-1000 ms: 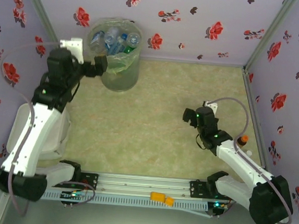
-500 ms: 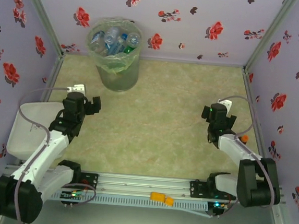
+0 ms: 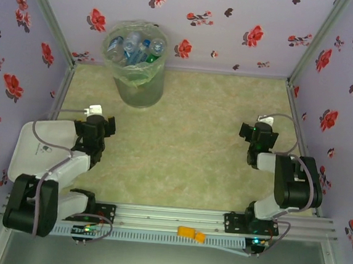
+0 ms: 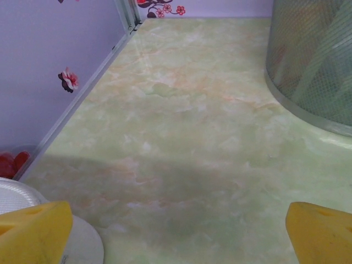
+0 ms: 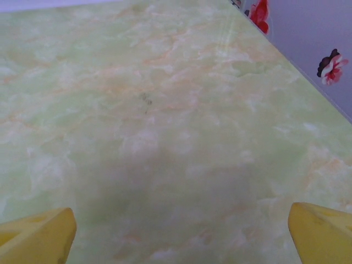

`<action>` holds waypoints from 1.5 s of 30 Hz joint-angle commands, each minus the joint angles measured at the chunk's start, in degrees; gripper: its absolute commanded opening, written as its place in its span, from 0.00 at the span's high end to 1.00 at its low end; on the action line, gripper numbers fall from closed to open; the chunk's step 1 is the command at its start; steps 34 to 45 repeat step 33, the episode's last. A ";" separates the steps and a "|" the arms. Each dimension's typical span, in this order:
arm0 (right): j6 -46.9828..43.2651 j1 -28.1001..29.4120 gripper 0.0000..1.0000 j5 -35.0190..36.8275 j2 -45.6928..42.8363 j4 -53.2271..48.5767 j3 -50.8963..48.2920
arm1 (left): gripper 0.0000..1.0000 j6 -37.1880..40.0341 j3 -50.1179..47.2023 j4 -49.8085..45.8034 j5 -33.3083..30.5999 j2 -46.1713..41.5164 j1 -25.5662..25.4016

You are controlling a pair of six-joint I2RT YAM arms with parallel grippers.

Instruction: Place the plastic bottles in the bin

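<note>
The left gripper (image 3: 106, 128) sits folded low beside a white tub (image 3: 26, 153), jaws wide apart with nothing between them; this reads as a parked pose, out of the way. The bin (image 3: 136, 86) stands at the far left of the table (image 3: 182, 139). The plastic bottles (image 3: 134, 47) lie inside it, heaped to the rim: clear with blue caps, some green. The right gripper (image 3: 261, 136) is likewise folded low, jaws apart and empty. Judgement: task looks complete.
</note>
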 commanded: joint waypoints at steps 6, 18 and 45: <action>1.26 -0.96 0.00 -2.57 3.25 19.19 -6.14 | 0.00 8.92 -2.72 26.67 3.28 12.49 2.49; 1.23 -0.21 0.00 -0.69 1.47 14.82 -5.43 | 0.00 9.04 -7.69 45.43 12.12 23.45 6.74; 0.67 -0.05 0.00 -1.38 1.54 14.64 -5.21 | 0.00 7.97 -2.82 36.67 12.20 22.89 7.34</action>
